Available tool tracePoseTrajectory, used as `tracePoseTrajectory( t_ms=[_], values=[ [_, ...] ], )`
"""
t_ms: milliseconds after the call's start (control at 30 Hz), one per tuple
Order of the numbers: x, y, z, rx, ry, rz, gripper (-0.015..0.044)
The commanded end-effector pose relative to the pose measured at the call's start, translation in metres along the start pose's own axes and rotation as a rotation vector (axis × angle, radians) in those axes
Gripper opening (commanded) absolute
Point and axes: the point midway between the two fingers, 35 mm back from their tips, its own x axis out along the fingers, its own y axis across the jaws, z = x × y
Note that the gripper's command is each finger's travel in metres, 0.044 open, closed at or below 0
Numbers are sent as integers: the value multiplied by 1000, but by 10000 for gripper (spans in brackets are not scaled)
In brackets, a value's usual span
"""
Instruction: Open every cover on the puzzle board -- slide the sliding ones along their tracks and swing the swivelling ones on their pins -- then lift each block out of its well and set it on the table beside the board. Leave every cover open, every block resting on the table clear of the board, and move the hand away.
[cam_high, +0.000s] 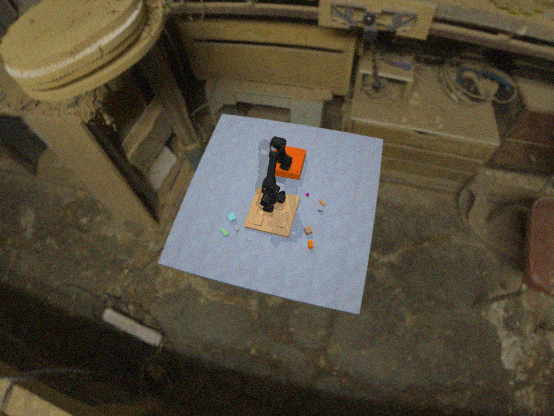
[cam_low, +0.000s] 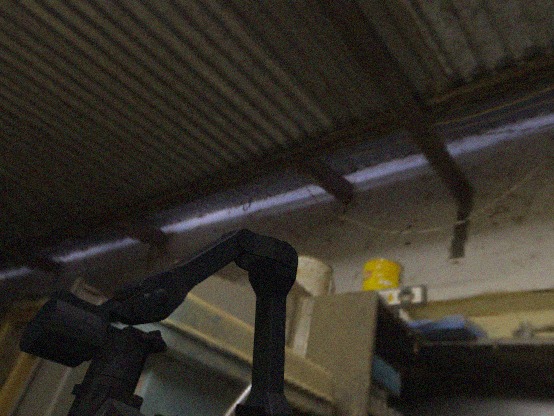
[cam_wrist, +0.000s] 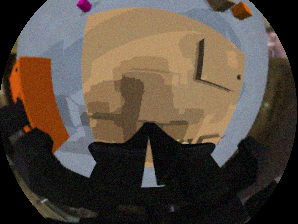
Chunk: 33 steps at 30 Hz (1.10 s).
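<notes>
The light wooden puzzle board (cam_high: 294, 202) (cam_wrist: 112, 35) lies on the blue-grey table top. One cover (cam_wrist: 217, 62) with dark gaps along two sides and a small dark dot near its edge shows at the board's right in the wrist view. Other thin outlines lie in the arm's shadow; whether those covers are open or shut cannot be told. My gripper (cam_high: 268, 209) (cam_wrist: 148, 123) is shut and empty, over the board. Its exact height is unclear, and it hides part of the board. No block is plainly visible in a well. The exterior view shows only the arm.
An orange box (cam_high: 296, 156) (cam_wrist: 37, 90) stands behind the board. A cyan block (cam_high: 232, 217) and a green piece (cam_high: 224, 232) lie left of the board. Orange (cam_high: 310, 244) (cam_wrist: 242, 10), brown (cam_high: 308, 230) and magenta (cam_high: 307, 194) (cam_wrist: 84, 5) pieces lie right.
</notes>
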Motion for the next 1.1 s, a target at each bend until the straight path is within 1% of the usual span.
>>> tracePoseTrajectory(
  t_ms=[0, 767, 1067],
  values=[
    [0, 0, 5, 0, -4, -2, 0],
    [0, 2, 28, 0, -6, -2, 0],
    [-10, 1, 29, 0, -6, -2, 0]
  ],
)
